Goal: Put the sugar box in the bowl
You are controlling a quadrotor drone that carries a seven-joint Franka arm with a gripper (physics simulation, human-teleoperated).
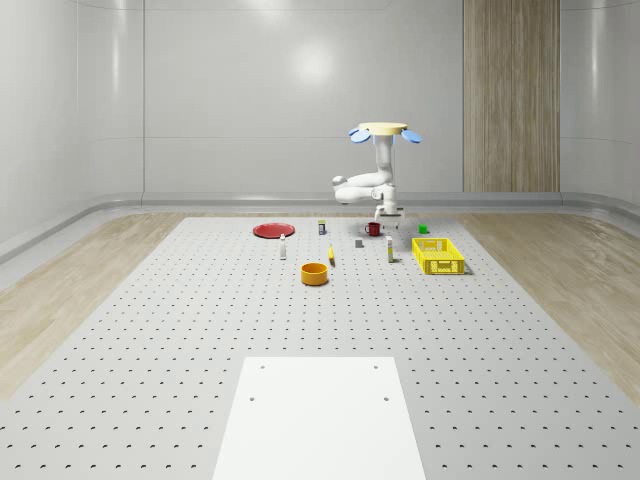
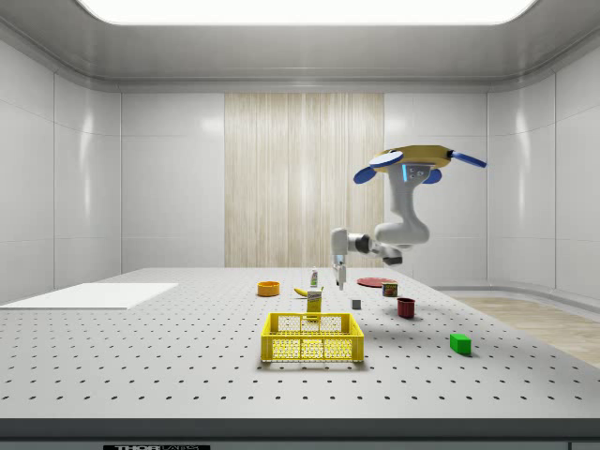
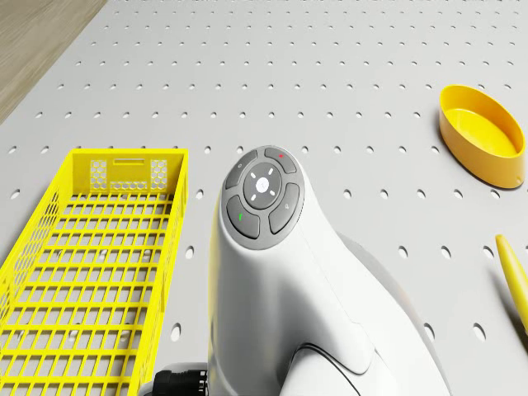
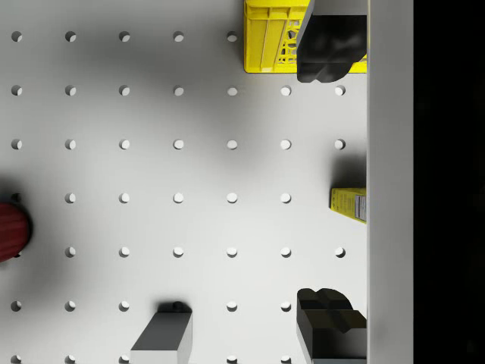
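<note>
The drone (image 1: 384, 130) hovers over the table (image 1: 200, 330), near the yellow basket (image 1: 438, 256). The gripper (image 4: 330, 186) points down with its fingers (image 4: 327, 57) spread wide, holding nothing. The sugar box (image 4: 348, 203) stands on the table just under it — not in the bowl (image 1: 315, 273), which sits well apart with nothing visible in it. A red cup (image 1: 373, 229), a grey block (image 4: 163, 338) and a red plate (image 1: 272, 230) lie around.

Drone (image 1: 383, 129) hovers over the perforated grey counter (image 1: 200, 330), centre-right of the whole-scene view. Yellow mesh plastic basket (image 1: 437, 255) right of round orange bowl (image 1: 315, 273); flat red plate (image 1: 272, 230) behind, upper left of the bowl.
</note>
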